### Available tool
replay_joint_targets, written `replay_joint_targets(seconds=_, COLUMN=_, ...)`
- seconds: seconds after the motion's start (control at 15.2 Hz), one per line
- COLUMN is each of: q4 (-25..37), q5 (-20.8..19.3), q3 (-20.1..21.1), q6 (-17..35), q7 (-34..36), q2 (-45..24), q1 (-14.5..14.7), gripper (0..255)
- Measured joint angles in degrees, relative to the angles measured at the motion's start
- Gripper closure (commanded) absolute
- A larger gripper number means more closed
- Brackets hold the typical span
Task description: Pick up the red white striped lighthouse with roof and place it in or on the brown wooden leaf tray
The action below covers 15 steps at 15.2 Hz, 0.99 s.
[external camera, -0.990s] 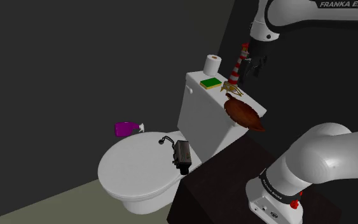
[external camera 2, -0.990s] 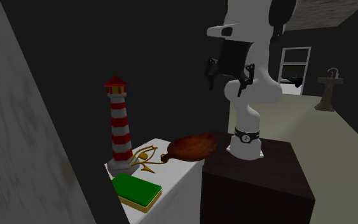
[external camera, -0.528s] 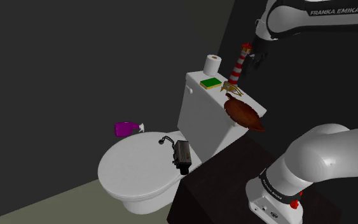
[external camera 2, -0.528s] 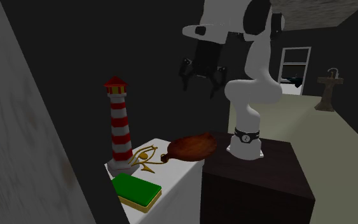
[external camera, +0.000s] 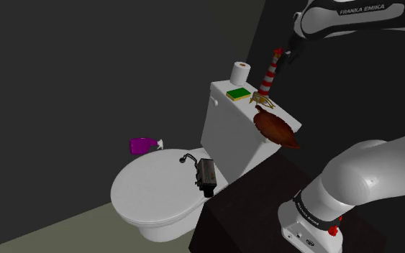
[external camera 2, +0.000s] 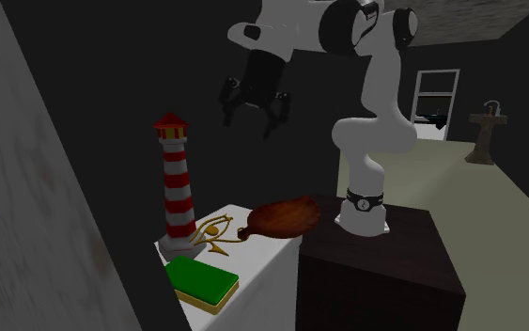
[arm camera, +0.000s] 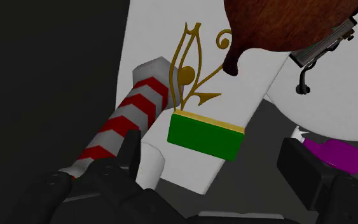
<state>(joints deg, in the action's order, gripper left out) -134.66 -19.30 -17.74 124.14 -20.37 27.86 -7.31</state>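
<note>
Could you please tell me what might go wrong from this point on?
The open hand hangs off-centre above the tall, narrow red-and-white striped lighthouse; a skewed descent might topple it. The brown wooden leaf-shaped tray seems to overhang the white toilet tank at its edge, so weight set there might tip it off.

"FRANKA EMIKA", pale lettering on the arm (external camera: 365,10), upper right of the shoulder view. Small print on the arm's base, lower right: too small to read.
</note>
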Motion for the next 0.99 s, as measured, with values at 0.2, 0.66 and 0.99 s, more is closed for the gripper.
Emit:
replay_joint_targets(seconds=0.2, q4=2.8, q5=0.7, q3=-3.5, q6=5.4, q7=-4.1, q2=-3.8, q1=0.4, gripper=0)
replay_joint_targets(seconds=0.66, q4=11.5, q5=7.0, q3=-10.6, q6=14.3, q7=-14.5, q2=-12.8, q1=3.0, gripper=0)
replay_joint_targets(seconds=0.99, q4=11.7, q5=9.3, q3=-12.3, q6=18.1, q7=-16.6, q2=-16.3, q1=3.6, gripper=0)
